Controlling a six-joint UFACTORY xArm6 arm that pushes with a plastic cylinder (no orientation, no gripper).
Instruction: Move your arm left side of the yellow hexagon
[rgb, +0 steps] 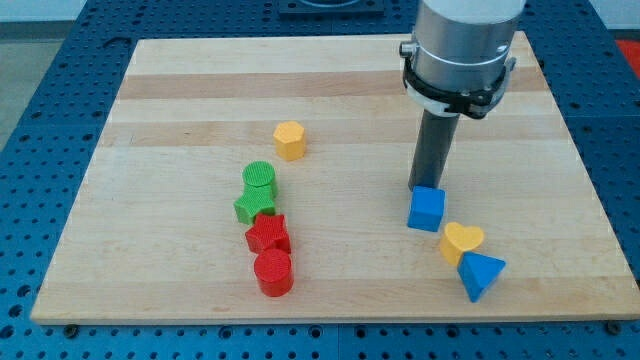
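The yellow hexagon sits on the wooden board, a little left of the board's middle. My tip is far to the hexagon's right, touching or just behind the top edge of a blue cube. The dark rod hangs from the grey arm at the view's top right.
Below the hexagon stand a green cylinder, a green star, a red star and a red cylinder in a column. A yellow heart and a blue triangle lie at the lower right.
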